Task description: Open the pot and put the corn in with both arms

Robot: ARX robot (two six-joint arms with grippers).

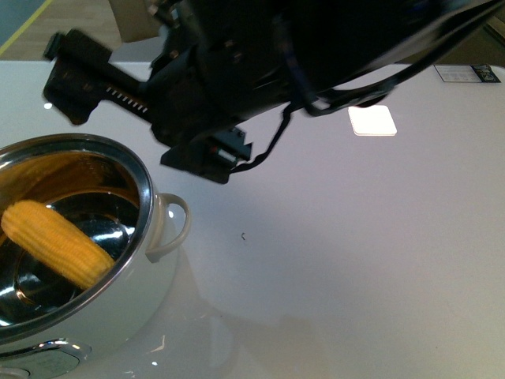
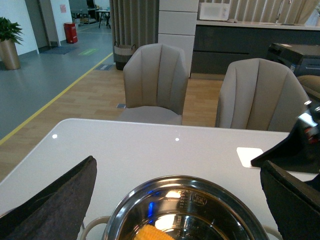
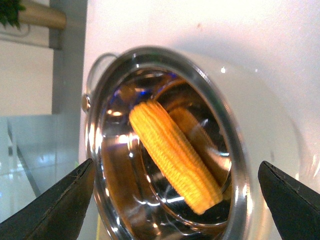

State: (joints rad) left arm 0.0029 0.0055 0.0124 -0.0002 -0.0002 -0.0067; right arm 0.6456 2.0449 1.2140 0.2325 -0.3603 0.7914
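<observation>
The pot [image 1: 146, 197] stands uncovered at the table's near left, white outside with a shiny steel rim and a white loop handle [image 1: 175, 229]. The yellow corn [image 1: 55, 241] lies slanted inside it. The right wrist view looks into the pot [image 3: 235, 150] at the corn [image 3: 172, 155]; my right gripper [image 3: 176, 165] is open, with its fingers apart from both. In the left wrist view the pot [image 2: 200, 200] lies below my open left gripper [image 2: 177, 165], and only a tip of the corn [image 2: 152, 233] shows. A black arm [image 1: 237, 71] crosses above the pot.
A white square card [image 1: 372, 120] lies on the white table [image 1: 355, 260] to the right, with a label [image 1: 467, 73] at the far right edge. Something shiny and steel [image 1: 43, 359] shows at the bottom left. Two beige chairs [image 2: 155, 80] [image 2: 262, 95] stand beyond the table.
</observation>
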